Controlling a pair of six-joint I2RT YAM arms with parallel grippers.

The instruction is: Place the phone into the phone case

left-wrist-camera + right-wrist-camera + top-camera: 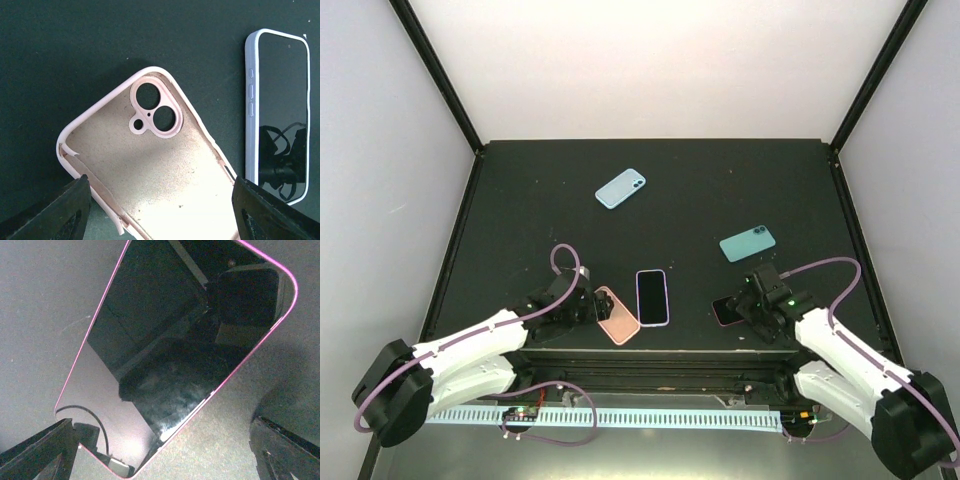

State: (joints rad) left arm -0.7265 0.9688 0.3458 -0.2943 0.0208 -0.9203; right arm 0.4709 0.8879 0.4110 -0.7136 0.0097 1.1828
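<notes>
An empty pink phone case (150, 165) lies inside-up on the black table, camera cutout at its far end; it also shows near the table's front edge (617, 315). My left gripper (160, 210) (588, 305) is open, one finger close to each long side of the case's near half. A phone with a pink rim (170, 350) lies screen-up at the front right (726, 311). My right gripper (160, 455) (748, 303) hangs open over its near end, fingers (40, 450) wide apart.
A second phone in a pale lilac case (652, 297) (277, 115) lies screen-up just right of the pink case. A light blue phone (620, 188) rests at the back centre and a teal one (748, 243) at the right. Black frame posts rise at the table's far corners.
</notes>
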